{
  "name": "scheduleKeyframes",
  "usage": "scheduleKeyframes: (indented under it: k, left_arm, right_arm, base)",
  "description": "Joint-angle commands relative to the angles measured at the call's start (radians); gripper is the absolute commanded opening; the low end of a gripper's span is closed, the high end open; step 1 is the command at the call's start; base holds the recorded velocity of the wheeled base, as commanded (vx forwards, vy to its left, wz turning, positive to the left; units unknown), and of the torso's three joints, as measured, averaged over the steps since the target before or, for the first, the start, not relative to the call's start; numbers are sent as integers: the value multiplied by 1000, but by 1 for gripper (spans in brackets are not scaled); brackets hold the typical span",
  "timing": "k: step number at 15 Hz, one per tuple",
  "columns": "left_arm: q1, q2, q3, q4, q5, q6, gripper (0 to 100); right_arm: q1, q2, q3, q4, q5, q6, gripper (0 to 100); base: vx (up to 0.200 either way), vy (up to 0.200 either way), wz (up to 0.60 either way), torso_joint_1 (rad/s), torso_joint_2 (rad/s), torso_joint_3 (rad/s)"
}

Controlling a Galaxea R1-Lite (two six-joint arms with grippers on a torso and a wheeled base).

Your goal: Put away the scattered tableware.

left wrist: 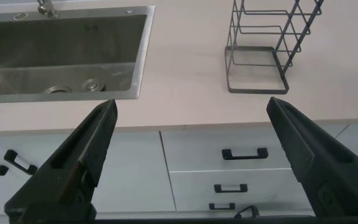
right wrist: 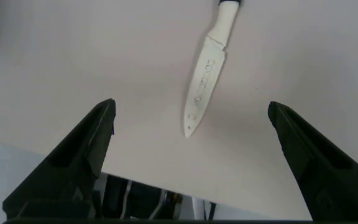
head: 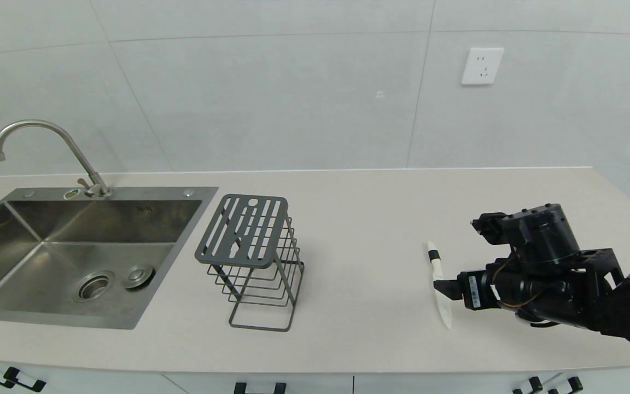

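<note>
A white knife with a black band on its handle lies flat on the pale countertop, right of centre, blade toward the front edge. My right gripper sits low at the blade's right side, open. In the right wrist view the knife lies between and beyond the spread fingers, untouched. A dark wire rack with a slotted top stands mid-counter. My left gripper is open and holds nothing, in front of the counter's front edge, below the rack.
A steel sink with a curved faucet fills the counter's left end. A wall socket is on the tiled wall. White drawers with black handles run below the counter. Bare counter lies between rack and knife.
</note>
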Motion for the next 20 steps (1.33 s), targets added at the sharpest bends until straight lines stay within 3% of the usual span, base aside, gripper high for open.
scheduleKeyframes:
  k: [1,6,20]
  left_arm:
    - [0,1,0,1,-1,0,100]
    - [0,1,0,0,-1,-3,100]
    - [0,1,0,1,-1,-5,100]
  right_arm:
    - [-7,81,-14,-27,-12,-1,100]
    - [-28,187,-32,-116,-35,-10,100]
    - [-39,380,-210,-133,-55,-22,100]
  base:
    - [0,0,0,0,0,0]
    - [0,0,0,0,0,0]
    - [0,0,0,0,0,0]
